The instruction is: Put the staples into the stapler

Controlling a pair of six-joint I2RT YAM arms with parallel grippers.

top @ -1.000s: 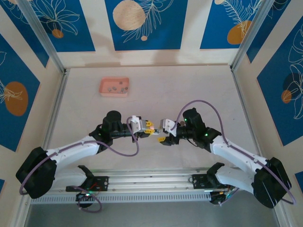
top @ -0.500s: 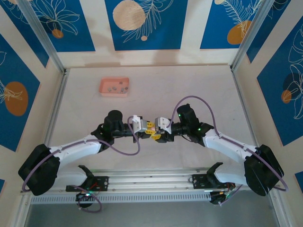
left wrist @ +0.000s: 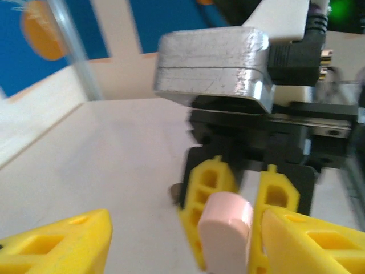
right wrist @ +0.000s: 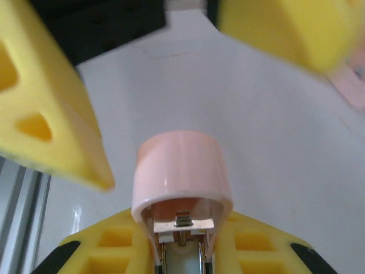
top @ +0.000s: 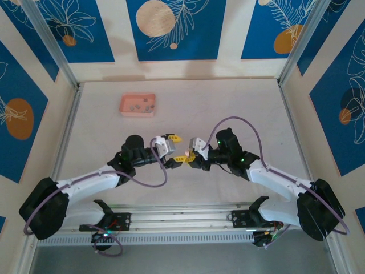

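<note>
Right end effector (top: 186, 156) is clenched on the small pale-pink plastic stapler (right wrist: 181, 171), gripping its body between both yellow fingers with the rounded end sticking out past the tips. The right wrist view looks into the underside of that end, where a narrow metal channel sits.

Left end effector (top: 173, 150) faces it with its jaws spread wide. Its yellow fingers (right wrist: 48, 108) flank the stapler, and I cannot tell whether the nearer one touches it.

Both arms meet above the middle of the pale tabletop (top: 228, 114). The tiny grey metal staples (top: 141, 106) lie in the shallow pink rectangular tray (top: 124, 109) at the far left, well apart from both arms.

This looks like a hand-over of the stapler, with loading not yet begun. To do it well:

- **Withdrawal:** the left arm should back straight out along its own axis. A sideways swing would risk a finger knocking the pink end and twisting the stapler in the right's grip.
- **Right grip:** it should be firm and level, because the casing looks smooth and likely to slip.
- **Pose:** the stapler should end up with the metal channel exposed and reachable, since the left arm, being nearer the tray, will probably fetch the staples.
</note>
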